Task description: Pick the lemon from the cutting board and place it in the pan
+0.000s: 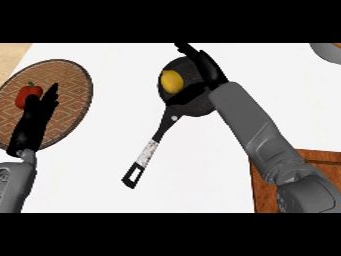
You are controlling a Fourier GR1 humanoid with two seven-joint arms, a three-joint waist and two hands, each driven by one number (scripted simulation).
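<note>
The lemon lies in the pan, left of the cutting board.

From my seat, the widest free lane is the bare white counter between the round patterned plate at the left and the pan, though the pan's long handle slants across its lower middle. My right hand and forearm lie over the pan's right side beside the lemon, so I see entry there only from the left. At lower right the cutting board sits under that arm, a grey dish takes the top right corner, and my left hand lies over the plate beside a red fruit.
</note>
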